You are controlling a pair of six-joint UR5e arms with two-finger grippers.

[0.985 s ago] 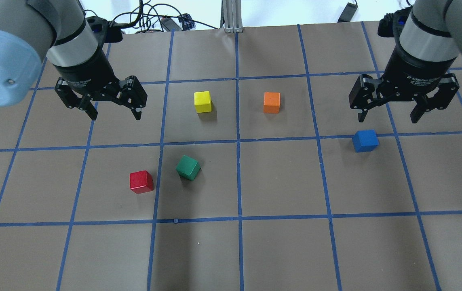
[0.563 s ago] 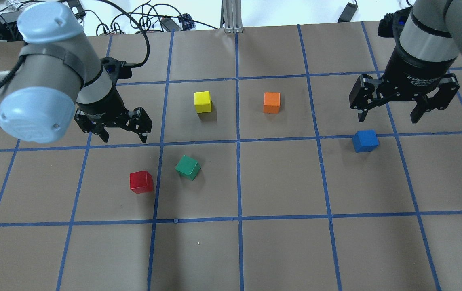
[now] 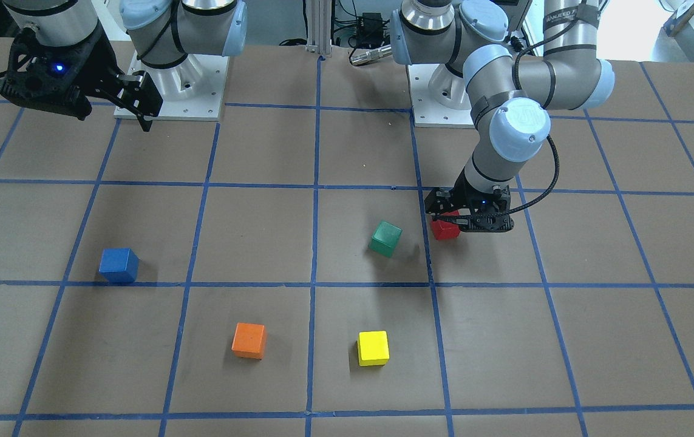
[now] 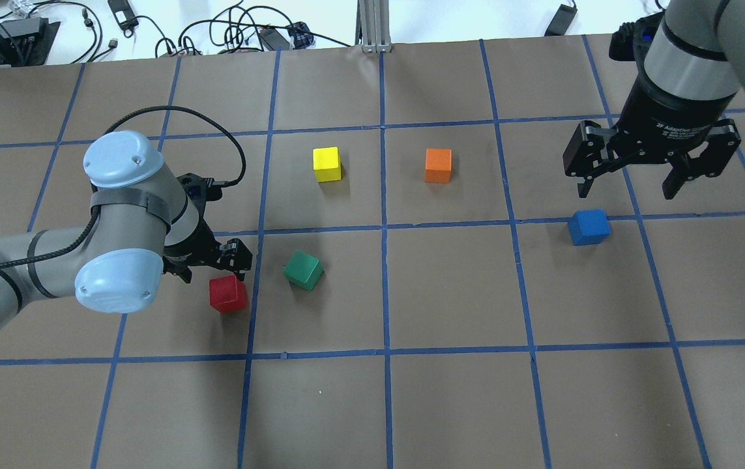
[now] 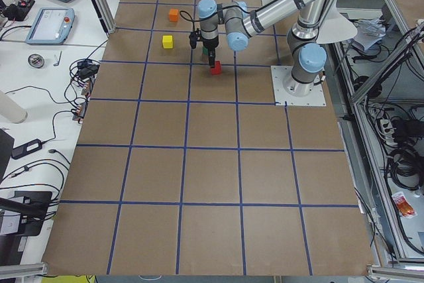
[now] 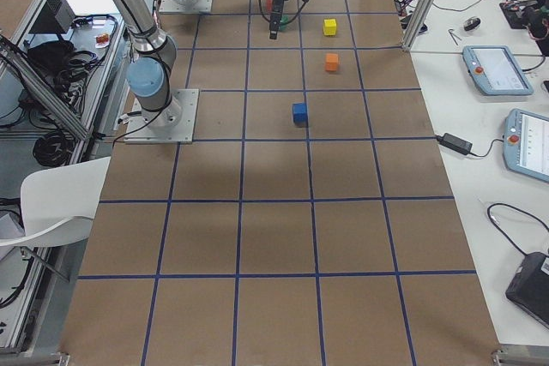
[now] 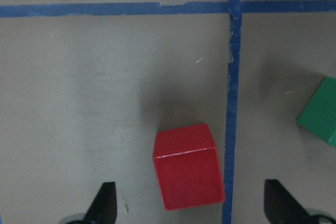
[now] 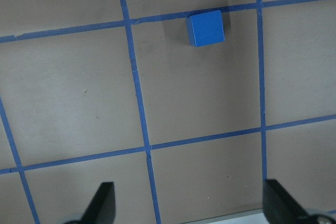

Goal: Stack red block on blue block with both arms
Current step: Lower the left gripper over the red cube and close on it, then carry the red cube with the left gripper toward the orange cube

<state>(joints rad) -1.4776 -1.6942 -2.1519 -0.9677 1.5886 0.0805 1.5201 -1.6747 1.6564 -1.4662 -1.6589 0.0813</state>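
Note:
The red block (image 4: pixel 227 293) lies on the brown table left of centre; it also shows in the front view (image 3: pixel 444 229). My left gripper (image 4: pixel 212 268) is open and low over it. In the left wrist view the red block (image 7: pixel 188 166) sits between the two spread fingertips (image 7: pixel 105 200), untouched. The blue block (image 4: pixel 588 227) lies at the right; it also shows in the right wrist view (image 8: pixel 205 28). My right gripper (image 4: pixel 626 185) is open, empty and high, just beyond the blue block.
A green block (image 4: pixel 303 270) lies tilted just right of the red block, close to the left gripper. A yellow block (image 4: pixel 326 163) and an orange block (image 4: pixel 438 165) lie farther back. Blue tape lines grid the table (image 4: pixel 450 293).
My left arm has swung forward and down from the back left to the red block, gripper still open. The right arm and all blocks have not moved.

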